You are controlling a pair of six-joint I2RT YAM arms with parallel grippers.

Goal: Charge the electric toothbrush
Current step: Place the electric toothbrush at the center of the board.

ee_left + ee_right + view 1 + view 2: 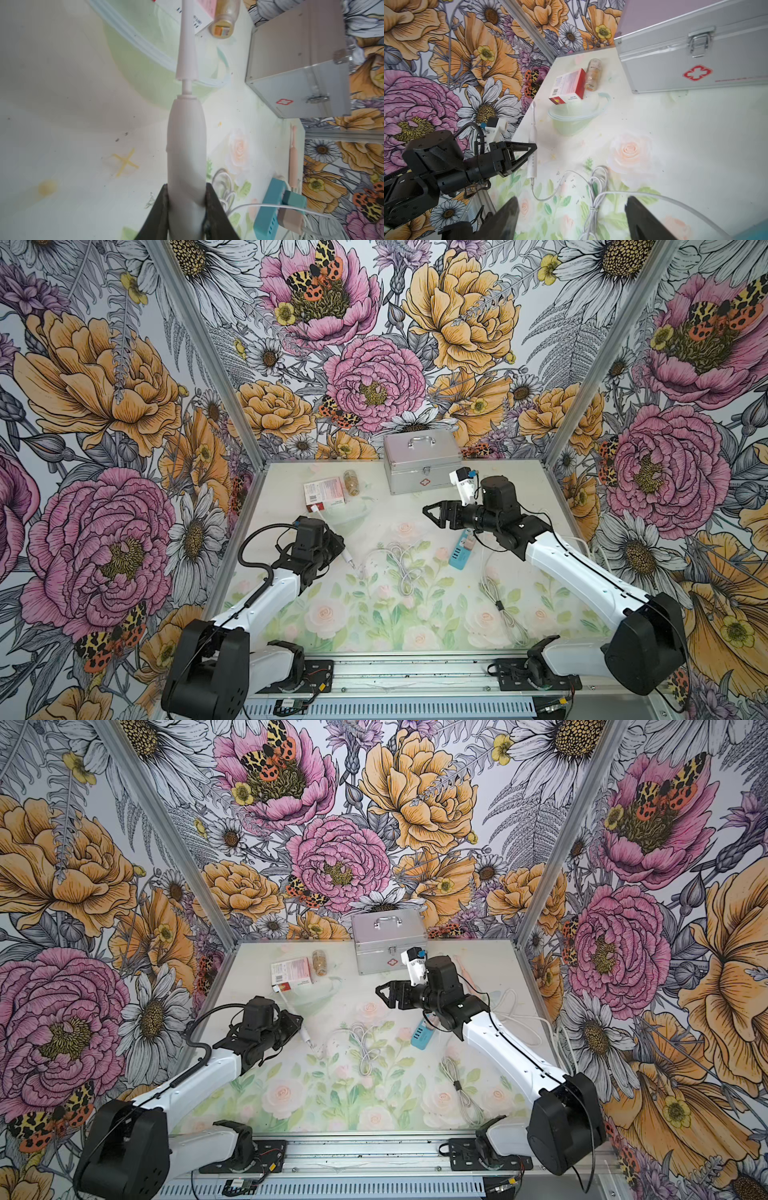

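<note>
Between left pincer [187,193] jaws — toothbrush [185,133].

bold floral wallpaper walls [374,364] enclose a pale rose-print tabletop [415,626], evenly lit.

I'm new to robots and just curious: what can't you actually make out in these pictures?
The toothbrush head: cut off by the left wrist view's edge.
Its base: hidden inside the left gripper, same view.
The power strip: partly under the right arm in both top views.
The box print: too small to read in any view.
</note>
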